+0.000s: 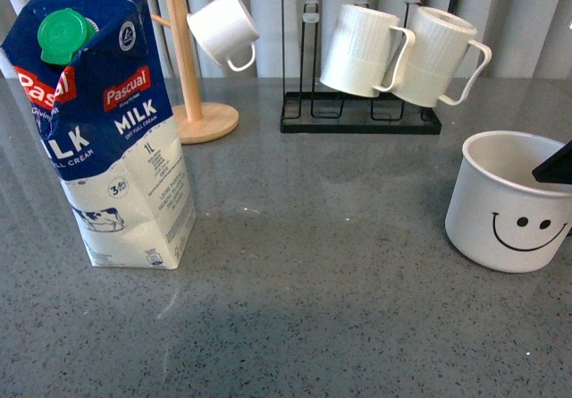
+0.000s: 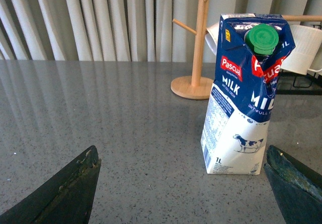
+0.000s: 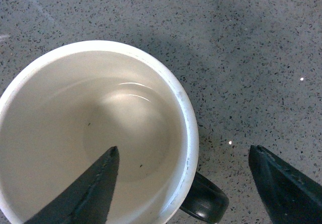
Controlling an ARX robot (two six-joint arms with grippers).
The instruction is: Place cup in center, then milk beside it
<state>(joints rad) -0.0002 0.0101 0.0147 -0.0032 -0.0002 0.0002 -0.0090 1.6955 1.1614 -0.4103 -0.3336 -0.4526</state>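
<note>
The cup (image 1: 509, 206), white with a black smiley face, stands at the right edge of the grey table. In the right wrist view I look straight down into it (image 3: 90, 133); its black handle (image 3: 204, 201) shows at the rim. My right gripper (image 3: 183, 178) is open above the cup, one finger over the inside and one outside, astride the rim by the handle. A dark tip of it (image 1: 556, 164) shows in the front view. The milk carton (image 1: 103, 130) stands upright at the left. My left gripper (image 2: 183, 183) is open, low over the table, the carton (image 2: 244, 98) just ahead of it.
A wooden mug tree (image 1: 192, 67) holds a small white mug (image 1: 223, 29) behind the carton. A black rack (image 1: 357, 103) with two ribbed cream mugs (image 1: 362, 49) stands at the back. Curtains hang behind the table.
</note>
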